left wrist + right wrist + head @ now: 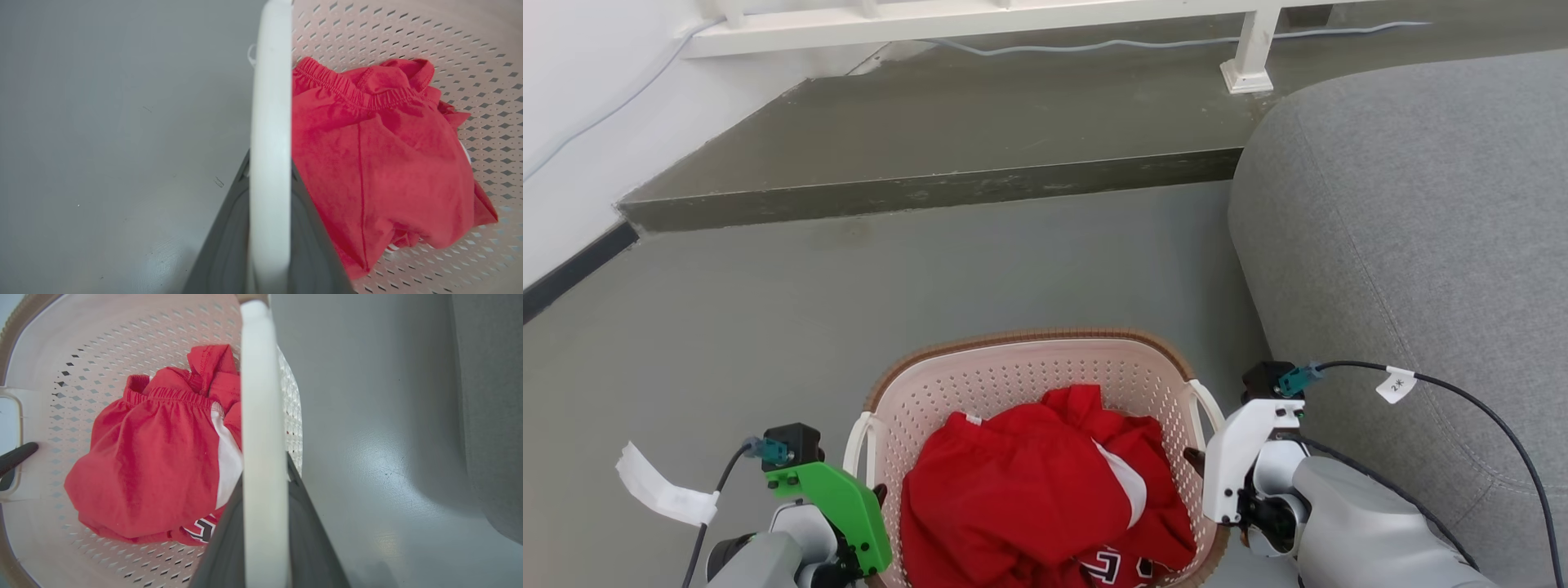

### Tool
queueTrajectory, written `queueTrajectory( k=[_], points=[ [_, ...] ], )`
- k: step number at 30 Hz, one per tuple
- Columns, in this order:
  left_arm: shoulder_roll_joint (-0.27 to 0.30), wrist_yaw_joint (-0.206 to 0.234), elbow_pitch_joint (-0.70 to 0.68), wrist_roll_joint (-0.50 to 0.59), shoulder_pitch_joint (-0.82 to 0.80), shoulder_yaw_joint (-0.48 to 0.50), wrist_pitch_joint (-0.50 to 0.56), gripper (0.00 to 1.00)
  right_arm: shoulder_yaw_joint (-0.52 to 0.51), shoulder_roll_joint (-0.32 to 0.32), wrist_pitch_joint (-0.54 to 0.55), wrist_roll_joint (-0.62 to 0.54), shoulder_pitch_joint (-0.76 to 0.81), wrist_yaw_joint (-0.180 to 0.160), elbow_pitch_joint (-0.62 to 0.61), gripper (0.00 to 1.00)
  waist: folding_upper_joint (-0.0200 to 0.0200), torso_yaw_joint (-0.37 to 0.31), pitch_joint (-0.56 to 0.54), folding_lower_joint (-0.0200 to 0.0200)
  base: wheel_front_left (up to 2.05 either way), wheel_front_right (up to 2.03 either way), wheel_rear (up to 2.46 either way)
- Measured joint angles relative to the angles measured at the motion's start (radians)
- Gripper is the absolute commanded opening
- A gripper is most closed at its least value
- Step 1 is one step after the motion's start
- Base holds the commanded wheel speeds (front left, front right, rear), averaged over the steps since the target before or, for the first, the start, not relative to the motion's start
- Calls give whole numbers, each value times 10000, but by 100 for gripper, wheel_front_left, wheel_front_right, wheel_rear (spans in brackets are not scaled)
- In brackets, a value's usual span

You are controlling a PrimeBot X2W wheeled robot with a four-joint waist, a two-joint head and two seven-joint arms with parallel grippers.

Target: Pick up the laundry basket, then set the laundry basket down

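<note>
Grey floor point(849, 286); laundry basket point(1013, 367) clamped between left tool point(876, 495) and right tool point(1194, 459).

A home-like living space: a grey fabric sofa point(1413, 245) stands on a smooth grey floor point(931, 278) near a raised step point(931, 188) with a white railing point(980, 20), and a basket point(1013, 367) holds red clothes point(1029, 482).

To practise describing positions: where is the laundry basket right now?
Head view, bottom centre: the laundry basket is between the left gripper and right gripper, each at a side handle, with the grey sofa on its right.
</note>
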Motion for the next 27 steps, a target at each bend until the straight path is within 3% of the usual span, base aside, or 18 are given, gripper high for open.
queueTrajectory(
  k=[27],
  points=[
    [222,0,-228,-52,-198,-12,-270,0,217,-31,-59,71,-378,-153,-261,0,0,-84,717,0,0,0,0]
  ],
)
